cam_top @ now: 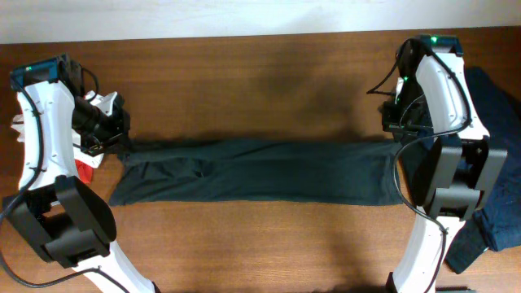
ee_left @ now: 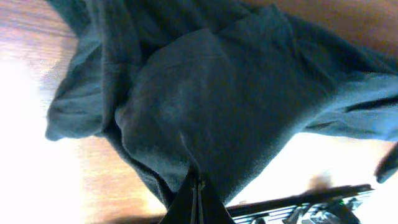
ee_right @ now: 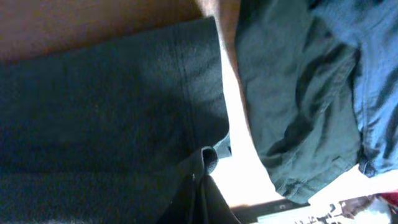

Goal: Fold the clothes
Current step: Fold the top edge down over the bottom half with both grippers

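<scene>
Dark grey-green trousers [cam_top: 252, 171] are stretched left to right, their far edge held up off the wooden table. My left gripper [cam_top: 122, 140] is shut on their left end, at the upper corner; the left wrist view shows the bunched cloth [ee_left: 205, 99] pinched between the closed fingers [ee_left: 198, 186]. My right gripper [cam_top: 399, 134] is shut on their right end; the right wrist view shows the hemmed edge [ee_right: 186, 93] curling into the closed fingers [ee_right: 200, 180].
A pile of blue and dark clothes [cam_top: 496, 163] lies at the table's right edge, behind my right arm; it also shows in the right wrist view [ee_right: 305, 93]. A red-and-white object [cam_top: 84, 171] sits by my left arm.
</scene>
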`<state>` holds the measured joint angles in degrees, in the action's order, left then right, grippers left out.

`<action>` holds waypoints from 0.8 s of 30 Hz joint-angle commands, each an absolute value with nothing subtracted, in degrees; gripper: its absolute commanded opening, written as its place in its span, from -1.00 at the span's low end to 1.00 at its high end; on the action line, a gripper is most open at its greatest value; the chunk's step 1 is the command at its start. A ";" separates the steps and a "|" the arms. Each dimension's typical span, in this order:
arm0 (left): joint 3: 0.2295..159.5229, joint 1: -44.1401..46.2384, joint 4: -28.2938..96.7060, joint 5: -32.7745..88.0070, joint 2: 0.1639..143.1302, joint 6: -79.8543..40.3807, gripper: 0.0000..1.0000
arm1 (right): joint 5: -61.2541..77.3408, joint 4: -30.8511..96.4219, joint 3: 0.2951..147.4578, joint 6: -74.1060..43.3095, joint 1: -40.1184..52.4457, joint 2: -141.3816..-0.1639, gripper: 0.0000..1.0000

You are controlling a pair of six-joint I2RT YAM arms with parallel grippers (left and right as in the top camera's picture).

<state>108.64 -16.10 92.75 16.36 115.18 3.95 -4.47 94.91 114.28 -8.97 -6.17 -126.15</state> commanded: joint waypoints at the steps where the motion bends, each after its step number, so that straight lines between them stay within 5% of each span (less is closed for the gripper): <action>1: 106.61 -16.14 93.32 8.54 113.38 0.67 -0.99 | -4.95 94.80 110.48 -8.80 -6.35 -123.57 -0.92; 11: 96.73 -15.35 86.54 9.02 113.38 0.43 -0.99 | -4.99 91.72 103.79 -8.80 -6.42 -123.57 -0.88; 13: 95.81 -15.27 86.32 8.45 113.38 0.43 -0.99 | -5.52 91.72 101.80 -8.51 -6.52 -123.57 -0.66; 15: 95.48 -15.27 86.56 7.29 113.38 0.43 -0.82 | -5.91 91.02 99.50 -8.36 -6.68 -123.59 -0.31; 17: 95.50 -15.29 86.56 7.18 113.38 0.43 -0.40 | -5.89 89.03 97.06 -8.38 -7.01 -123.59 -0.18; 24: 95.92 -15.33 85.95 6.63 113.36 0.36 -0.36 | -4.54 86.50 95.24 -8.58 -10.37 -123.57 -0.10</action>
